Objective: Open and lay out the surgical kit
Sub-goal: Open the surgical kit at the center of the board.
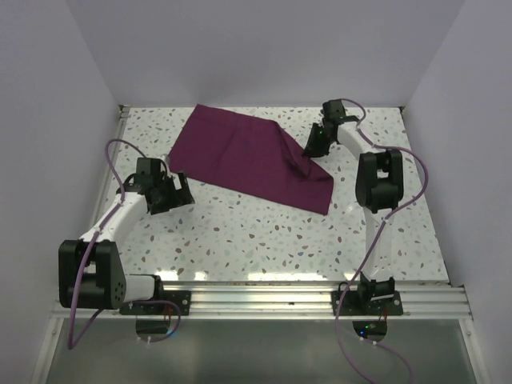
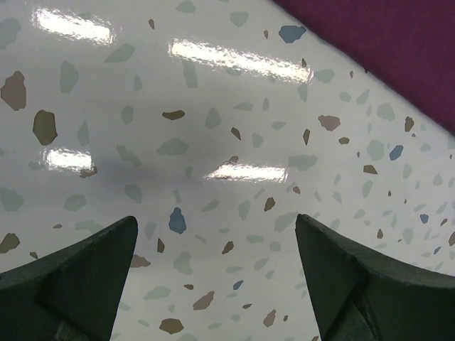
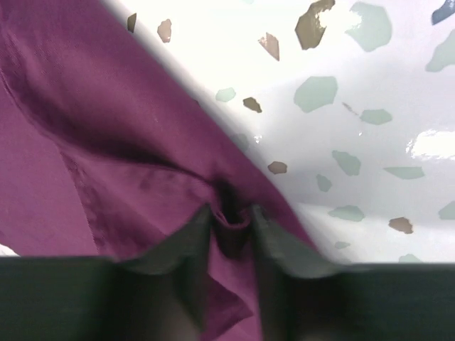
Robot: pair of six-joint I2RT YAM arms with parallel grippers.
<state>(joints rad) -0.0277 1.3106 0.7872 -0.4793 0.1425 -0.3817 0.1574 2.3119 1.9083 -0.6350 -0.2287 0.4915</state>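
The surgical kit's dark purple cloth wrap [image 1: 248, 156] lies spread across the far middle of the table. No steel tray or instruments are in view. My right gripper [image 1: 314, 144] is shut on a pinched fold at the cloth's right edge; in the right wrist view the cloth [image 3: 106, 142] bunches between the fingers [image 3: 231, 220]. My left gripper [image 1: 178, 192] is open and empty, just near of the cloth's left corner. In the left wrist view its gripper [image 2: 215, 241] hovers over bare table, with the cloth edge [image 2: 384, 35] at the top right.
The speckled table [image 1: 264, 240] is walled by white panels at the back and sides. An aluminium rail [image 1: 264, 292] with both arm bases runs along the near edge.
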